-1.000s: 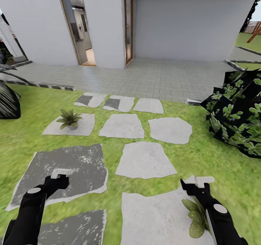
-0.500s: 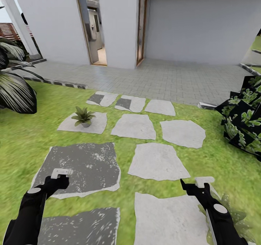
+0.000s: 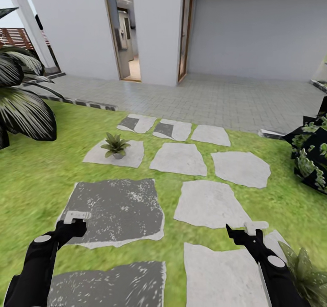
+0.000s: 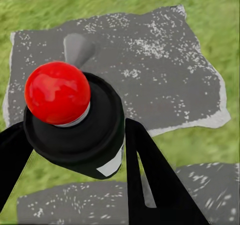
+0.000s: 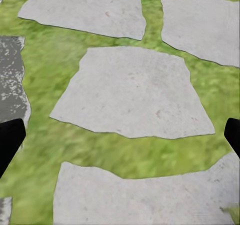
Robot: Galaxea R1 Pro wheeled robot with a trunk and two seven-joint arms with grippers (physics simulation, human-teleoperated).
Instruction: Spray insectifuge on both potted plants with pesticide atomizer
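My left gripper (image 3: 74,223) is shut on the pesticide atomizer (image 4: 80,130), a dark bottle with a white label patch and a red ball at the end facing the left wrist camera. Its pale spray head (image 3: 77,215) sticks out above the fingers over a dark grey stepping stone (image 3: 116,211). One potted plant (image 3: 116,145) stands in a small grey pot on a pale stone ahead to the left. The other potted plant (image 3: 309,276) sits low, just right of my right arm. My right gripper (image 3: 246,232) is open, its fingertips (image 5: 10,141) wide apart with nothing between them.
Pale stepping stones (image 3: 211,203) cross the lawn (image 3: 32,179) toward a grey brick patio (image 3: 213,98) and an open doorway (image 3: 125,34). A big striped-leaf palm (image 3: 22,102) stands at the left and a dark leafy bush (image 3: 313,154) at the right.
The whole picture has slid to the right, so the camera has turned left. More of the palm shows and the near plant now sits at the right edge. Both grippers hold as before.
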